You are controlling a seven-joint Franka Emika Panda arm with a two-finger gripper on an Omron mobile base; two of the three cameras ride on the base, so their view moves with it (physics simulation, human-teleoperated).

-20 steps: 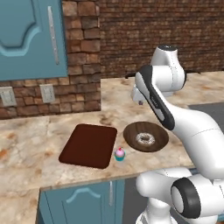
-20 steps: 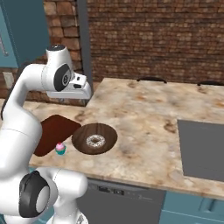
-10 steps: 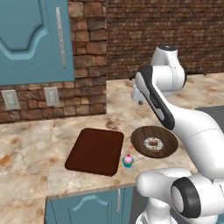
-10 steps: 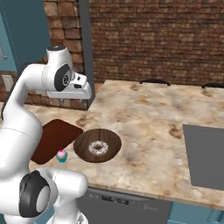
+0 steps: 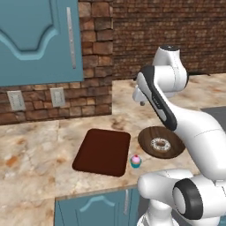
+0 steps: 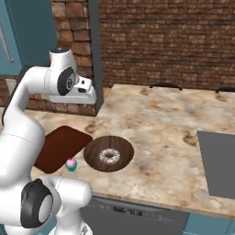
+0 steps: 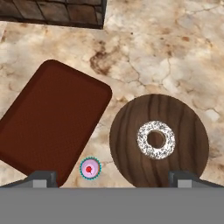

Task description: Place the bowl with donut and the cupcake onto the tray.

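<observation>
Nearest the front edge of the marble tabletop (image 5: 39, 150) stands the cupcake (image 5: 136, 161), teal wrapper, pink frosting and 1 red dot on top. It sits just off the near right corner of the tray (image 5: 103, 151), close beside it but not on it. The tray is a flat dark reddish-brown rectangle with rounded corners, lying bare and slightly askew on the tabletop. To its right, near but apart, rests the bowl (image 5: 154, 133), wide, shallow and wood-grained, with the donut (image 5: 160, 144) lying flat in its middle, white icing speckled with sprinkles. In the hand view the cupcake (image 7: 90, 168) lies between the tray (image 7: 50, 125) and the bowl (image 7: 131, 144), touching neither.

The claw (image 7: 111, 179) hangs high above these things, looking down on them, its 2 tips (image 7: 42, 178) spread wide apart with nothing between them.

Farther right a grey stovetop panel (image 6: 219, 164) is set into the tabletop. At the far side rise a brick wall (image 5: 163, 31) and a teal cabinet door (image 5: 37, 37).
</observation>
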